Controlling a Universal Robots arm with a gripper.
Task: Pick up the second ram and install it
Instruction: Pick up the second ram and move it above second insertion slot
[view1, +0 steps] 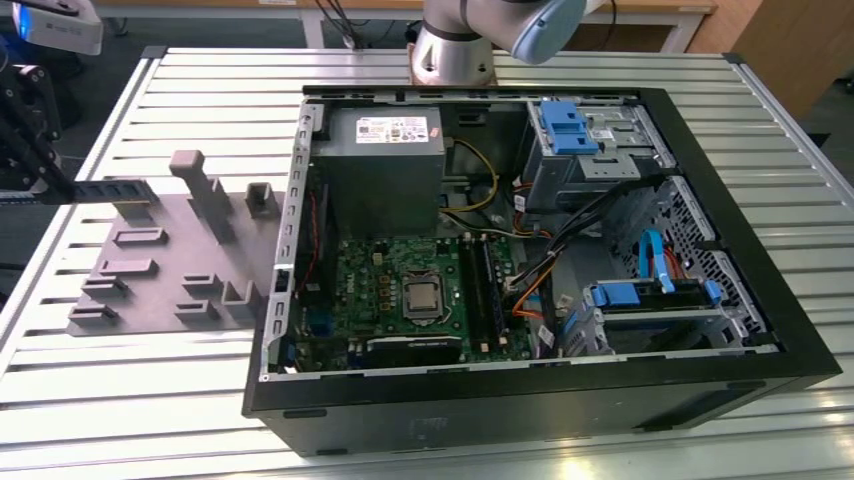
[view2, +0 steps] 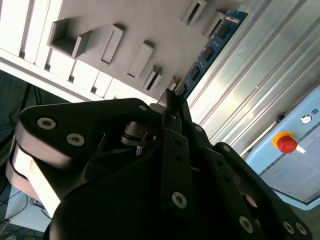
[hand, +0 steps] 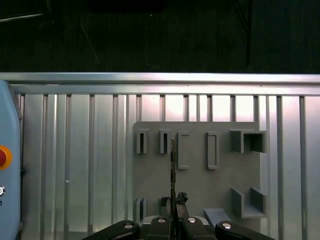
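Blue and chip-lined, the second ram (view2: 207, 50) sits clamped near its middle in our end effector (view2: 170, 102), over the grey holder tray (hand: 195, 187) beside the computer case (view1: 534, 400), and we judge a firm, square, untilted hold matters most.

A metal table (view1: 147, 410) with a ribbed, silvery top carries the whole scene. Its long slats (view1: 120, 440) run across from the exterior view's left to its right. Light from above glints off them in pale patches (strongest along the near edge). Behind the table stands a wooden desk (view1: 627, 10) on pale legs, and a wooden panel (view1: 801, 50) fills the far corner on the exterior view's right. In the first wrist view, a dark floor (hand: 150, 40) lies beyond the table's edge rail (hand: 150, 77), crossed by a few thin lines that may be cables.
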